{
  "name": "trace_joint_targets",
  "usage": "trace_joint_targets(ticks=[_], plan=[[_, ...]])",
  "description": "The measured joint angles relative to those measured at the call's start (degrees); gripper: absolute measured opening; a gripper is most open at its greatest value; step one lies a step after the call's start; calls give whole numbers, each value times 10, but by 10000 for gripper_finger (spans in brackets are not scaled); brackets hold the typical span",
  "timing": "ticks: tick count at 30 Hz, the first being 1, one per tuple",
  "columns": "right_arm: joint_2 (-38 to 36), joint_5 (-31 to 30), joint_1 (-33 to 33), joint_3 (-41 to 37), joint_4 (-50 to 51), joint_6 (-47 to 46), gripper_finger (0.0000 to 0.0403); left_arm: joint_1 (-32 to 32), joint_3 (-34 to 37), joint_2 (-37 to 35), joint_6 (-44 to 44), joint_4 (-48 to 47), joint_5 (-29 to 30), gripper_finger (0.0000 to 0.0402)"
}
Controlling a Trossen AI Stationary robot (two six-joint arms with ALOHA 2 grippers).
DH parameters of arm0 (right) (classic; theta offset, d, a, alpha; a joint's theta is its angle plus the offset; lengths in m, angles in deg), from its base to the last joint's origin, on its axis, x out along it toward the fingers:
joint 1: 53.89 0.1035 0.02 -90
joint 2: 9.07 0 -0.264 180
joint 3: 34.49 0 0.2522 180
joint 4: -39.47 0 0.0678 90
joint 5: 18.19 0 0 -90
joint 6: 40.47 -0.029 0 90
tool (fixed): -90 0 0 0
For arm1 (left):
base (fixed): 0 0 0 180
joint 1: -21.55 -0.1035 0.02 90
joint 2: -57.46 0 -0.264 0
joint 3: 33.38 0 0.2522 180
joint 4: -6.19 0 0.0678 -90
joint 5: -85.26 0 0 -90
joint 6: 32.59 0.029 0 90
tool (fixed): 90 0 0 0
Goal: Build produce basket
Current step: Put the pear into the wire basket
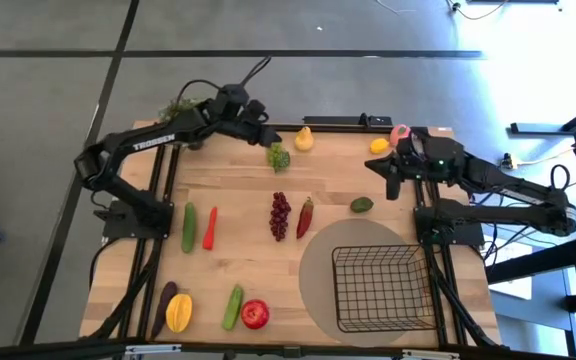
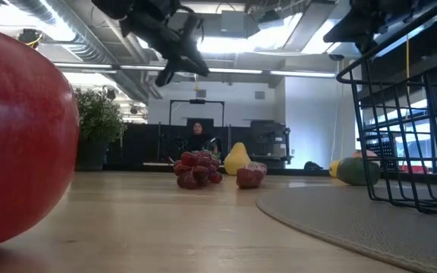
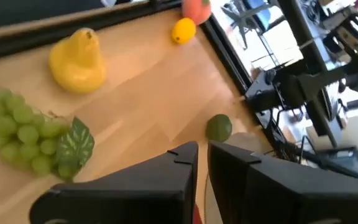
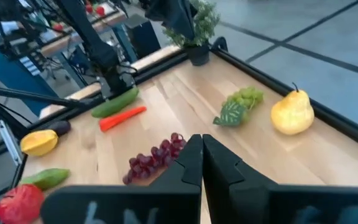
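- The left gripper (image 1: 265,137) hangs above the far edge of the table (image 1: 238,200), its fingers (image 3: 166,163) drawn nearly together with only a thin slit between them and nothing held.
- Just beside that gripper, on the side toward the table's middle, lie the green grapes (image 1: 279,156); the yellow pear (image 1: 304,139) stands just beyond them at the far edge.
- From the left wrist, the green grapes (image 3: 23,129) and the pear (image 3: 76,59) sit close ahead, with the lemon (image 3: 183,30) and the peach (image 3: 196,9) farther along the far edge and the avocado (image 3: 218,127) apart from them.
- The right gripper (image 1: 389,181) is raised over the far right part of the table, its fingers (image 4: 191,162) pressed together and empty.
- The lemon (image 1: 379,146) and peach (image 1: 399,132) lie just beside the right arm at the far edge; the avocado (image 1: 362,205) rests near the gripper on the near side.
- In mid-table lie the dark red grapes (image 1: 281,214) and, just beside them, the red chili (image 1: 305,215).
- Toward the left are a cucumber (image 1: 188,226) and the carrot (image 1: 210,227), side by side.
- Along the near edge lie the eggplant (image 1: 162,305), mango (image 1: 178,313), a second cucumber (image 1: 233,306) and the red apple (image 1: 255,314).
- The basket (image 1: 383,288) stands empty on a round grey mat (image 1: 313,270) at the near right, well apart from both grippers.
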Motion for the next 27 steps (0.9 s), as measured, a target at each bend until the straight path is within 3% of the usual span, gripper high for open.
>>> trace_joint_targets(ticks=[6, 12, 17, 21, 27], plan=[[19, 0, 0, 2, -1, 1, 0, 0, 0, 25, -22, 1, 1, 27], [21, 0, 0, 2, -1, 3, 0, 8, 0, 26, 85, 14, 58, 27], [21, 0, 0, 2, -2, 3, 0, 8, -5, 26, 125, 36, 60, 28], [21, 0, 0, 2, -2, 3, 0, 8, -51, 25, 158, 4, 82, 27], [20, -1, 0, 2, -2, 4, 0, 7, -157, 50, 197, -116, 127, 27]])
